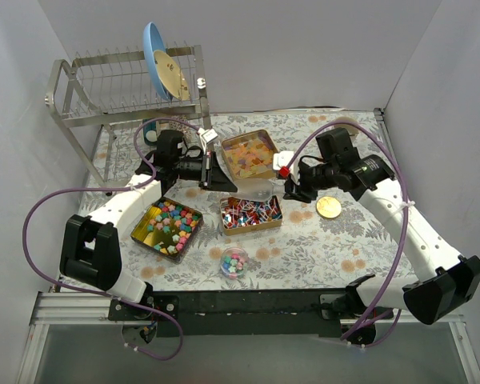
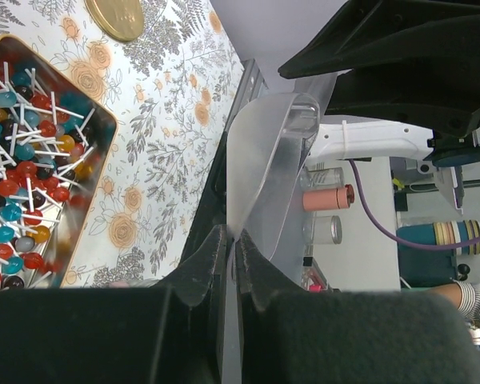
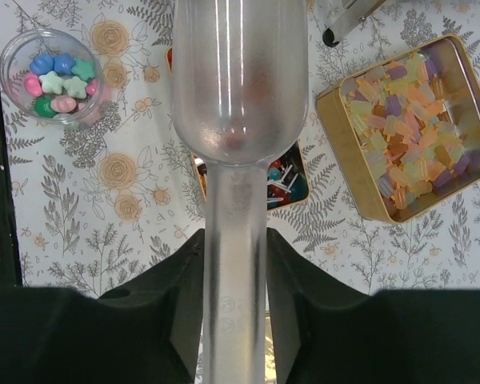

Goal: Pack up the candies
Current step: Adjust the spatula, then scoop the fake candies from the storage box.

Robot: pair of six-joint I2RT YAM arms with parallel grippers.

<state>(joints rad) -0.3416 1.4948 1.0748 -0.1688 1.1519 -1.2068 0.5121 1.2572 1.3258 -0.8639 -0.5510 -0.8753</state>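
A clear plastic scoop (image 3: 238, 80) is held over the middle tin (image 1: 250, 228), and nothing shows in its bowl. My right gripper (image 3: 234, 240) is shut on the scoop's handle. My left gripper (image 2: 232, 236) is shut on the scoop's thin front rim (image 2: 264, 176). In the top view the scoop (image 1: 260, 190) hangs between the left gripper (image 1: 222, 174) and the right gripper (image 1: 290, 189). Pastel star candies fill the left tin (image 1: 170, 224) and a small clear jar (image 1: 235, 262) (image 3: 56, 76). Orange-yellow pieces (image 1: 250, 156) (image 3: 408, 128) fill the far tin. Red and blue sweets on white sticks (image 1: 250, 213) (image 2: 24, 160) fill the middle tin.
A round gold lid (image 1: 329, 207) (image 2: 120, 16) lies on the floral cloth right of the middle tin. A metal dish rack (image 1: 128, 88) with a blue plate (image 1: 154, 50) stands at the back left. White walls close in the back and sides.
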